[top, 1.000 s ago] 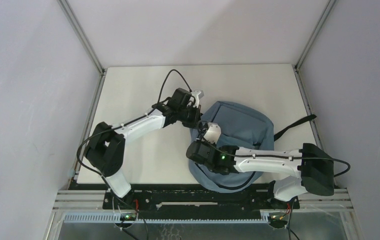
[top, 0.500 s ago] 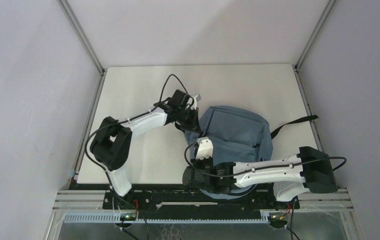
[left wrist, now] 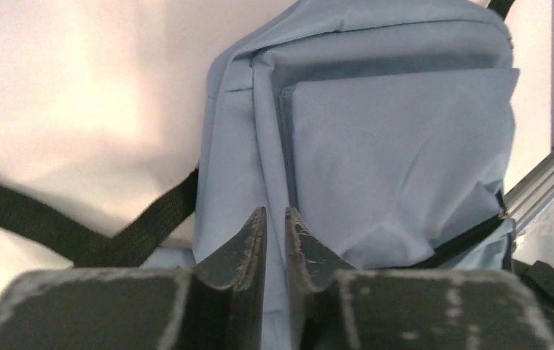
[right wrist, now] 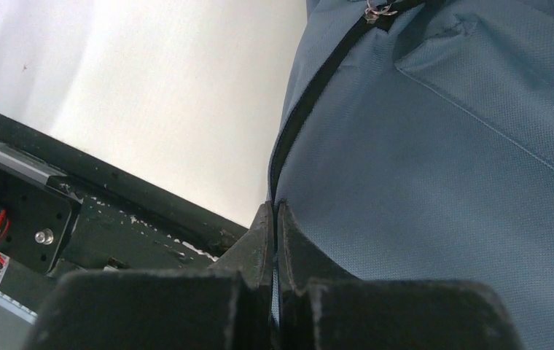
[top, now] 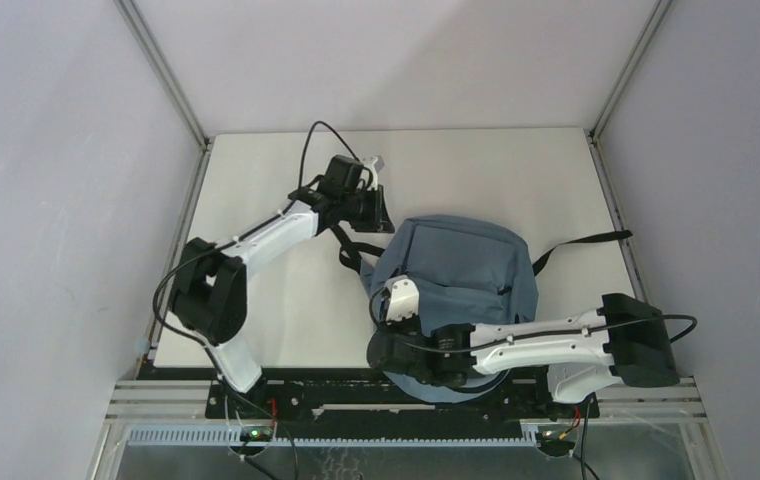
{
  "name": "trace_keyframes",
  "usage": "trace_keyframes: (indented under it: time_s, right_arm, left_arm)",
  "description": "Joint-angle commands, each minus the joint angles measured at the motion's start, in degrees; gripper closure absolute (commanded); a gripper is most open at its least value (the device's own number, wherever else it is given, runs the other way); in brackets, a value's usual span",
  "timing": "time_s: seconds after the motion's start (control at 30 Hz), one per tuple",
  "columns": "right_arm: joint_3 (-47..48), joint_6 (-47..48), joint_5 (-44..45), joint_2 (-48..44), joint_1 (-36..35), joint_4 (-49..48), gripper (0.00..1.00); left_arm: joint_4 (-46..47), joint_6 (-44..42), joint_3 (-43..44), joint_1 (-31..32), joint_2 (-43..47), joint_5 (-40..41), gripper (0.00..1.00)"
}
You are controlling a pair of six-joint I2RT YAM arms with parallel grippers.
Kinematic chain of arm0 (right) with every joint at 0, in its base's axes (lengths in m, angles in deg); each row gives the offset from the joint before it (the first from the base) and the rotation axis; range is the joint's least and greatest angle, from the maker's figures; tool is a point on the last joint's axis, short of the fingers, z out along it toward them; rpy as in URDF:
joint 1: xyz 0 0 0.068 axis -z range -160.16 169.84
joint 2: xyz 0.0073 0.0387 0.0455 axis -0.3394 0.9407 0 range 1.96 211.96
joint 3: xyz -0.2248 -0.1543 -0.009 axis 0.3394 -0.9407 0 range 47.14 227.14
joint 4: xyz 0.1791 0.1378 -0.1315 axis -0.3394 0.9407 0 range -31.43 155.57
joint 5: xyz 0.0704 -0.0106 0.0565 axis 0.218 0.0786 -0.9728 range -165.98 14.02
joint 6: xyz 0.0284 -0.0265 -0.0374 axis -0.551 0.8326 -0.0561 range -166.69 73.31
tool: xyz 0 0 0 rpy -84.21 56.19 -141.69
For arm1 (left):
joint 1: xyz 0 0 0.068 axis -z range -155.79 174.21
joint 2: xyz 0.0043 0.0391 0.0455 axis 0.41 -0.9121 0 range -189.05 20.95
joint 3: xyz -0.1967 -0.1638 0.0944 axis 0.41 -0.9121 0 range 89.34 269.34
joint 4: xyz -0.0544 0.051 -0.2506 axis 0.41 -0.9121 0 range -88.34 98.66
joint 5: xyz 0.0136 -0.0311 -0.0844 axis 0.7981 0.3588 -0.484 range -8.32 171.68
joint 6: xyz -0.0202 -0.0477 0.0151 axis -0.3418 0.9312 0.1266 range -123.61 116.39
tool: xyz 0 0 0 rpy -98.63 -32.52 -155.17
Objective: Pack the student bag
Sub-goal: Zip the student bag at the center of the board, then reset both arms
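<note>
The student bag (top: pixel 461 268), dusty blue with black zipper trim, lies on the right half of the table, and its near end hangs over the front edge. My left gripper (top: pixel 377 209) is at the bag's far left corner. Its jaws (left wrist: pixel 275 216) are nearly shut with nothing between them. My right gripper (top: pixel 396 356) is at the bag's near left edge, shut (right wrist: pixel 274 208) on the black zipper trim (right wrist: pixel 310 95). A metal zipper pull (right wrist: pixel 377 10) lies further along the trim.
Black straps trail from the bag on the left (top: pixel 350 250) and the right (top: pixel 581 244). The table's black front rail (right wrist: pixel 114 197) runs just below my right gripper. Metal frame posts stand at the table's back corners.
My left gripper has moved back and to the left. My right gripper has pulled toward the front edge. The bag has shifted only a little.
</note>
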Motion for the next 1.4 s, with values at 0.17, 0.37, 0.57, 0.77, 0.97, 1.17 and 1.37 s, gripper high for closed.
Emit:
trace_keyframes:
  time_s: [0.17,0.37,0.57,0.77,0.97,1.17,1.37]
  right_arm:
    - [-3.8,4.9,-9.2,-4.7,9.1,-10.4,1.0]
    - [-0.9,4.9,-16.3,0.9,22.0,-21.8,1.0]
    - [23.7,10.7,-21.8,17.9,39.4,-19.8,0.93]
    - [51.3,15.7,-29.0,28.5,43.9,-1.5,0.09]
    - [30.6,21.7,-21.8,11.1,40.0,-11.3,0.0]
    - [11.7,22.6,-8.3,-7.6,35.2,-9.2,0.0]
    - [-4.6,15.0,-8.3,-26.2,34.5,-2.9,0.0]
  left_arm:
    - [-4.8,-2.9,-2.9,0.2,21.1,10.3,0.55]
    - [-10.4,-1.5,-9.7,-1.3,34.0,17.3,0.53]
    - [-15.8,1.8,-14.7,-5.9,47.1,23.0,0.41]
    - [-20.1,3.2,-16.4,-6.1,55.0,29.6,0.2]
    - [-19.9,5.7,-19.9,-6.2,59.5,35.7,0.07]
    - [-20.1,5.9,-20.8,-6.3,58.6,38.2,0.04]
    - [-19.5,6.5,-22.4,-6.3,56.4,37.9,0.05]
